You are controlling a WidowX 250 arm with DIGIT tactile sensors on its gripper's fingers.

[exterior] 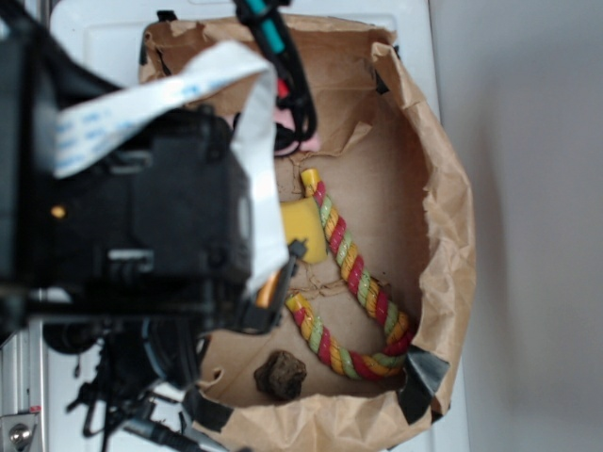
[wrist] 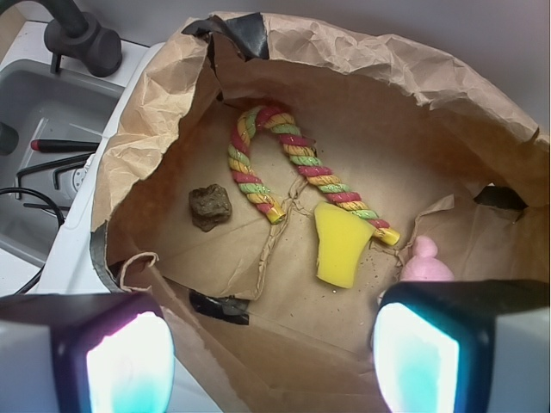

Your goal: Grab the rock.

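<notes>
The rock [exterior: 280, 374] [wrist: 210, 206] is a small dark brown lumpy chunk lying on the floor of a brown paper bag [exterior: 443, 198] [wrist: 370, 95], beside one end of a striped rope. My gripper [wrist: 271, 366] hangs high above the bag's near edge, open, with nothing between its two glowing pads [wrist: 129, 366]. The rock lies well ahead and left of the jaws in the wrist view. In the exterior view the black arm body [exterior: 141, 226] hides the fingers.
A red, yellow and green rope toy [wrist: 297, 163] [exterior: 353, 278] curves across the bag floor. A yellow sponge [wrist: 340, 243] [exterior: 303, 231] and a pink object [wrist: 426, 261] lie beside it. A grey sink [wrist: 52, 129] with tools sits left of the bag.
</notes>
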